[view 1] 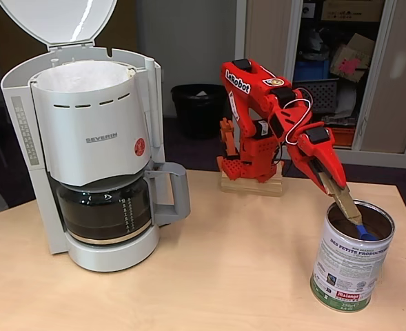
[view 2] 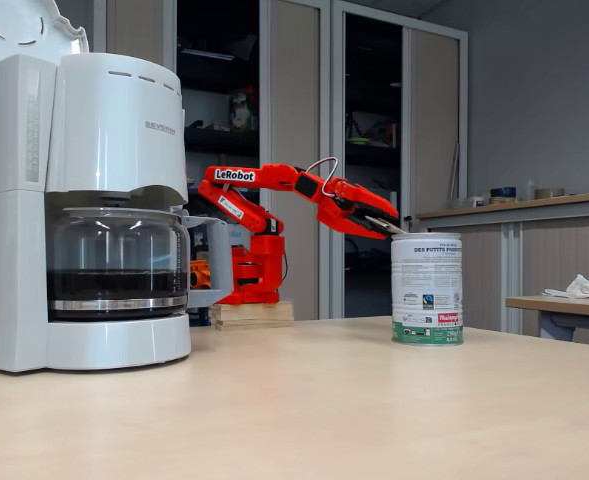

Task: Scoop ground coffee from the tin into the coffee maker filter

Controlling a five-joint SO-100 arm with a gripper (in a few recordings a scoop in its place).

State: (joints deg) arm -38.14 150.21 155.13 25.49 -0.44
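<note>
Tin (view 1: 351, 256) at lower right of a fixed view, label facing out, blue scoop (view 1: 363, 232) dipped inside. Gripper (view 1: 346, 203) clamped on the scoop's wooden handle, angled down from above. Coffee maker (view 1: 96, 148) at left, lid up, filter (view 1: 85, 76) exposed.

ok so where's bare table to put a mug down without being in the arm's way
Bare patches: the front strip of the table between the coffee maker and the tin, and the front-left corner. Crowded: around the tin, where the gripper dips in.

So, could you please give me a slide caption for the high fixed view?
Red arm's gripper dips a blue scoop into the open tin; coffee maker waits, lid up.
</note>
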